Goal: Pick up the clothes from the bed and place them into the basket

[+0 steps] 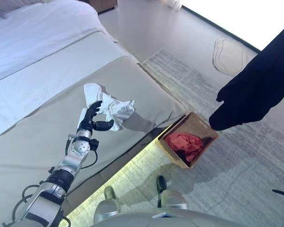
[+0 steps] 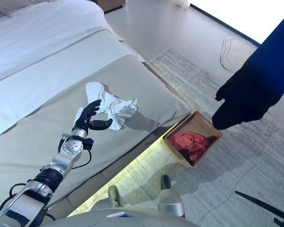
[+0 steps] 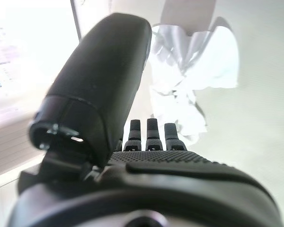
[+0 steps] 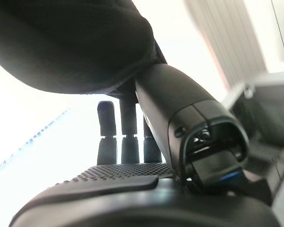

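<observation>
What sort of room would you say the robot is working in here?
Most likely a bedroom: a large made bed with a white garment on it, a grey rug alongside, and a laundry basket holding red clothes.

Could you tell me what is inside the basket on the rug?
The basket holds a red garment on top of something dark. Whatever lies beneath them is covered, and the dark garment hanging above leaves the far corner in view.

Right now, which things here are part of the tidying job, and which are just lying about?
Part of the job:
white garment on the bed, left hand open beside it
wicker basket on the rug, red clothes inside
dark garment hanging from the right hand

Lying about:
pale slippers on the floor
</observation>
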